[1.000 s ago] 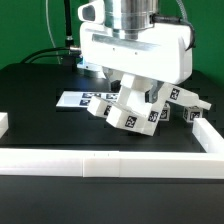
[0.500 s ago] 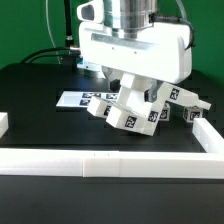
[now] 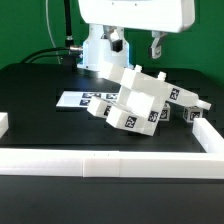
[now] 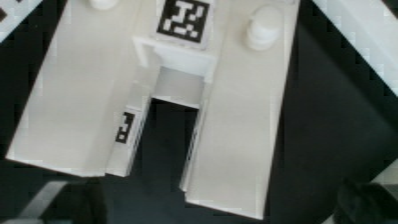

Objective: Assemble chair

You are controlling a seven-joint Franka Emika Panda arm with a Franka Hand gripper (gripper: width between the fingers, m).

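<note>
White chair point(image 3: 135, 100) sits tilted mid-table on the black table point(image 3: 40, 85), a bit toward the exterior view's right, right at the end of the marker board point(image 3: 72, 100) and behind the front rail point(image 3: 110, 161). Gripper point(image 3: 137, 45) hangs above it, jaws wide, holding nothing. Wrist view shows just its slotted panel point(image 4: 107, 90).

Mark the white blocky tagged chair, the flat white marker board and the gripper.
white blocky tagged chair point(image 3: 135, 95), exterior view, its tilted upper panel.
flat white marker board point(image 3: 68, 100), exterior view, its end at that view's left.
gripper point(image 3: 138, 46), exterior view, midway between its open fingertips.
</note>
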